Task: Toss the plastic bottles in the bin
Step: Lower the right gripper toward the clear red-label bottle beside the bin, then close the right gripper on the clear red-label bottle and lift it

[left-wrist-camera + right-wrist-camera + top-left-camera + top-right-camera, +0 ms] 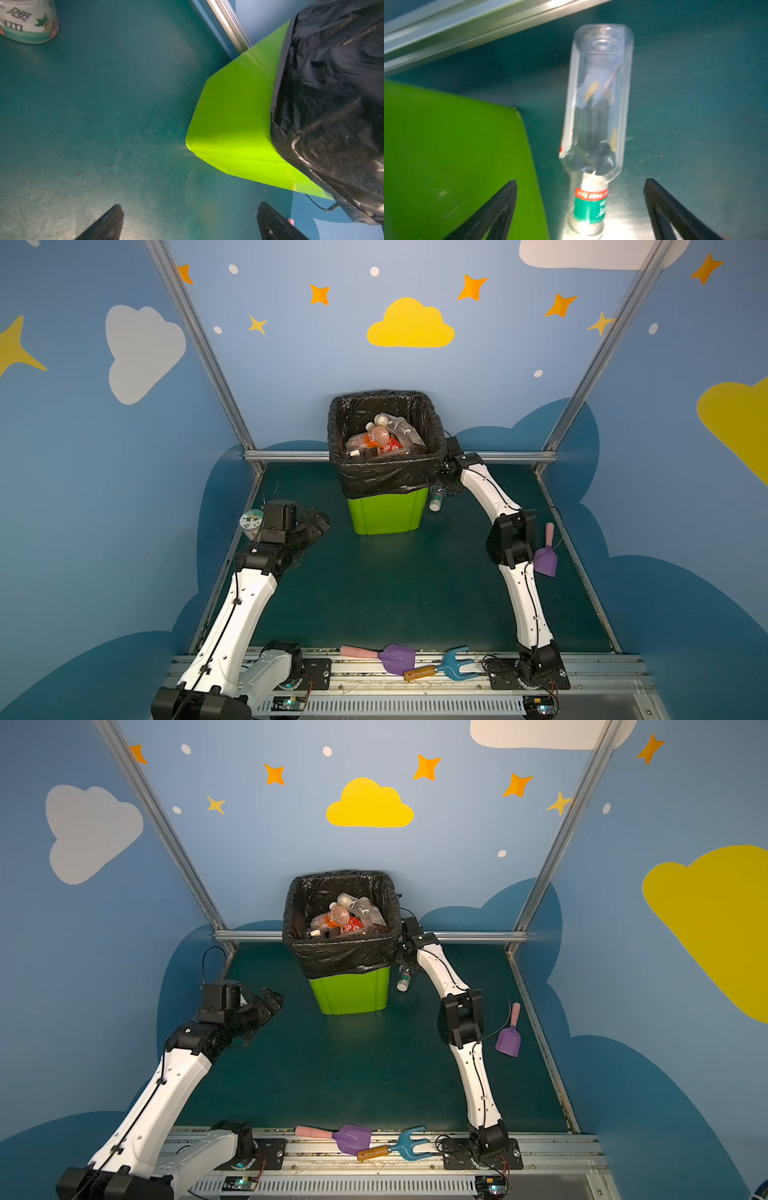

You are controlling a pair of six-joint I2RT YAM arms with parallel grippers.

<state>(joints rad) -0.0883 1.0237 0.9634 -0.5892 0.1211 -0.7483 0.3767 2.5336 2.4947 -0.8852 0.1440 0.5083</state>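
Plastic bottle (pixel 596 104), clear, green-and-red neck label, just beside lime-green bin (pixel 446 155)

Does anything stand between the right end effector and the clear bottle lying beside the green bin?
Nothing visible. The right end effector is open; the clear plastic bottle with a green-and-red label lies with its neck between the jaws. The lime-green bin stands alongside, not between.

There was one bin (pixel 386 510), one bottle (pixel 435 499) on the table (pixel 374 593), several bottles (pixel 376 437) heaped uncountably inside, two purple shovels (pixel 397 657) (pixel 545 562), one blue fork (pixel 455 662) and one jar (pixel 251 522).
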